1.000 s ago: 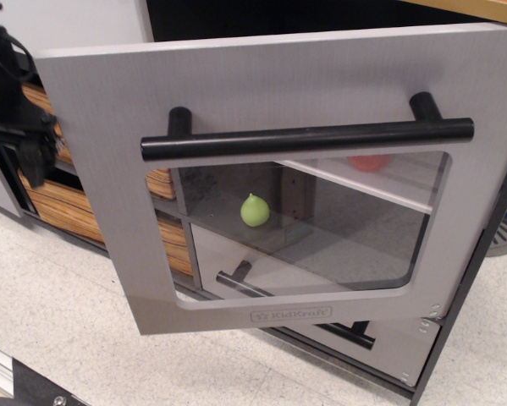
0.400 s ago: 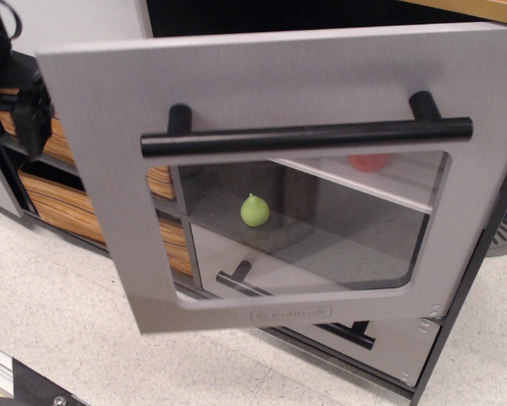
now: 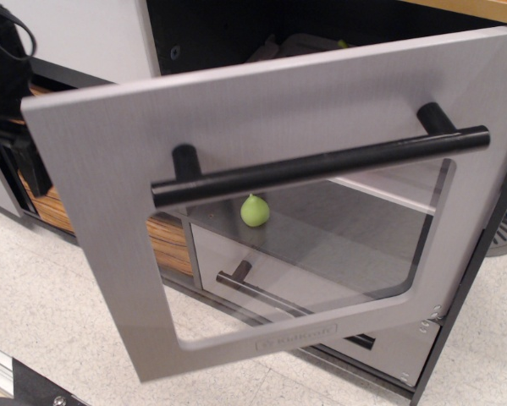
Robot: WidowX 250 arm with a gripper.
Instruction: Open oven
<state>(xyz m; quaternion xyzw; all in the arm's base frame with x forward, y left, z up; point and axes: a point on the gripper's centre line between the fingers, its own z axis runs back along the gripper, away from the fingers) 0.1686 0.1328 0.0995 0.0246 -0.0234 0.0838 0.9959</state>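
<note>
The oven door (image 3: 236,118) is a large grey panel that hangs partly open and tilted, hinged at the lower right. Its long black bar handle (image 3: 321,167) slants across the clear window (image 3: 346,245). The KidKraft logo (image 3: 297,336) is near its bottom edge. The dark oven interior (image 3: 228,34) shows above the door's top edge. A small green pear-shaped toy (image 3: 254,211) shows through the window. My black gripper (image 3: 20,165) is at the far left, just beside and partly behind the door's left edge. Its jaws are hidden.
A shorter grey drawer (image 3: 388,347) with a black bar handle (image 3: 245,283) sits below the oven, partly seen through the window. Wood-grain drawers (image 3: 164,241) are behind the door on the left. The speckled floor (image 3: 58,313) lies in front. A black cabinet edge (image 3: 477,271) runs down the right.
The door has swung further out and down, its left side dropping so the handle now slants, and the interior shows above it. The gripper went up, then back down beside the door's left edge.
</note>
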